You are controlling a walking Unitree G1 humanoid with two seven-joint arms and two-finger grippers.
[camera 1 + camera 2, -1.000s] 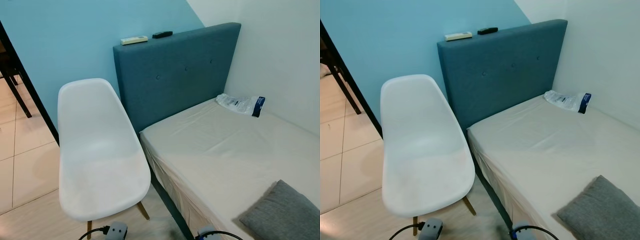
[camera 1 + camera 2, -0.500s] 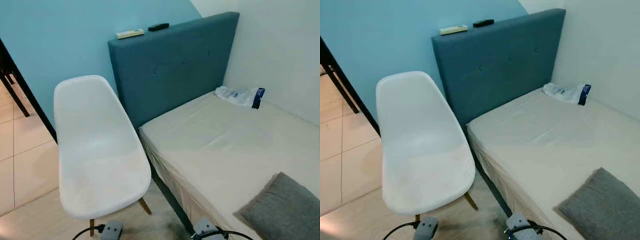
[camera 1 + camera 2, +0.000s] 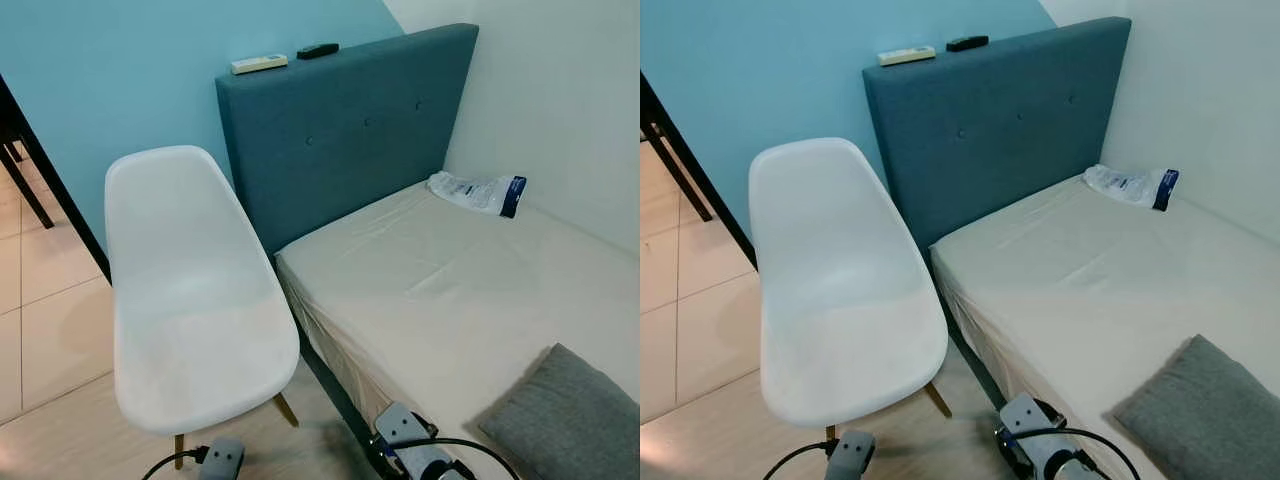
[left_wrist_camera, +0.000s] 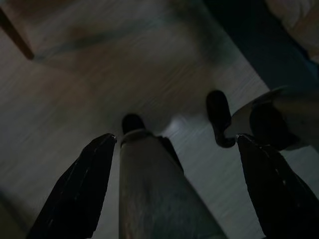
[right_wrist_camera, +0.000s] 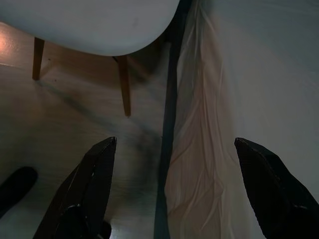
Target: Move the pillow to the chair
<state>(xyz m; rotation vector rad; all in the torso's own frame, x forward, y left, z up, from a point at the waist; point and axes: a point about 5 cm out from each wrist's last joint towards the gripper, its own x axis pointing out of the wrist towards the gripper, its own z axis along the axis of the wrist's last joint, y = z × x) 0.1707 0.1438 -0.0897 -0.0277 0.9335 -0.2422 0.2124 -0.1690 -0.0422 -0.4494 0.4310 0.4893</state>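
Note:
A grey pillow (image 3: 575,420) lies at the near right corner of the bed (image 3: 450,290), on the cream sheet. A white shell chair (image 3: 190,300) with wooden legs stands left of the bed, its seat bare. My right arm's wrist (image 3: 410,448) rises at the bottom edge by the bed's side. In the right wrist view the right gripper (image 5: 174,191) is open, its fingers (image 5: 89,189) wide apart over the floor beside the bed's draped sheet (image 5: 199,149). My left gripper (image 4: 172,186) is open too, hanging over the wooden floor by my own leg (image 4: 154,194).
A blue padded headboard (image 3: 340,130) stands against the wall with two remotes (image 3: 260,64) on its top. A clear plastic packet (image 3: 478,192) lies at the bed's far end. Dark table legs (image 3: 25,190) stand at far left on tiled floor.
The camera has tipped and shifted slightly, so the scene sits a little upper-left. My right arm has come up into view at the bottom edge beside the bed.

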